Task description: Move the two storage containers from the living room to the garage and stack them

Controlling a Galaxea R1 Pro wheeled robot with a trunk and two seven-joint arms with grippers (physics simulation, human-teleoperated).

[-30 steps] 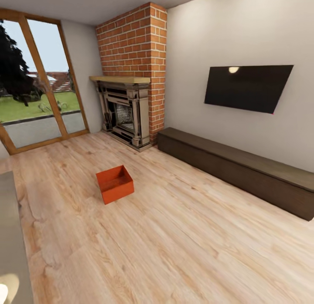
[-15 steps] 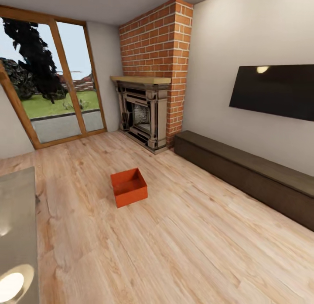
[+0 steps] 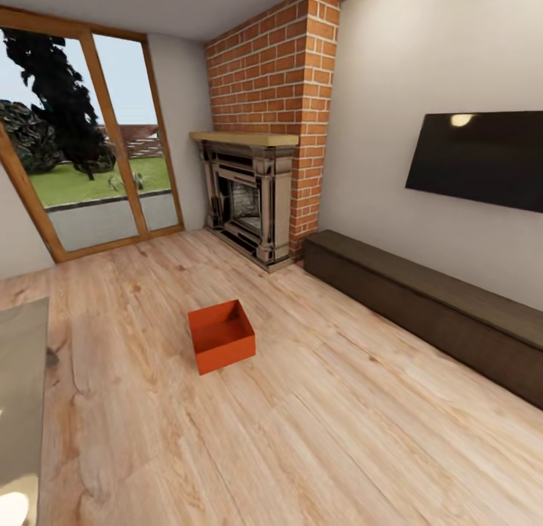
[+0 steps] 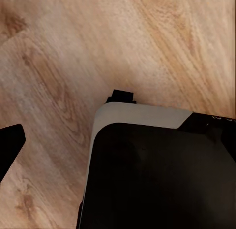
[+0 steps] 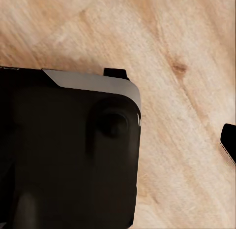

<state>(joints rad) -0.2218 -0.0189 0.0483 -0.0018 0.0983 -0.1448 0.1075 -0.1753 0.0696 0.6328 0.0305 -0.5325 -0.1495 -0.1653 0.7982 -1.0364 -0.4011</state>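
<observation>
Head view gives you one storage container [image 3: 221, 336] upright on the wood-plank floor [image 3: 317, 420], out before the fireplace [image 3: 249, 202] (open top up). Your grippers are open.

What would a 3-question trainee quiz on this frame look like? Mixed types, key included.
1. True or false: the orange-red open-top rectangular storage container sits on grey concrete.
2. Multiple choice: what is mounted on the white wall above the long dark wooden bench? A) mirror B) flat black TV C) shelf
3. Fill in: the container lies in front of the red brick ____.

Key: 1 false, it sits on the light wood-plank floor. 2 B. 3 fireplace.
</observation>
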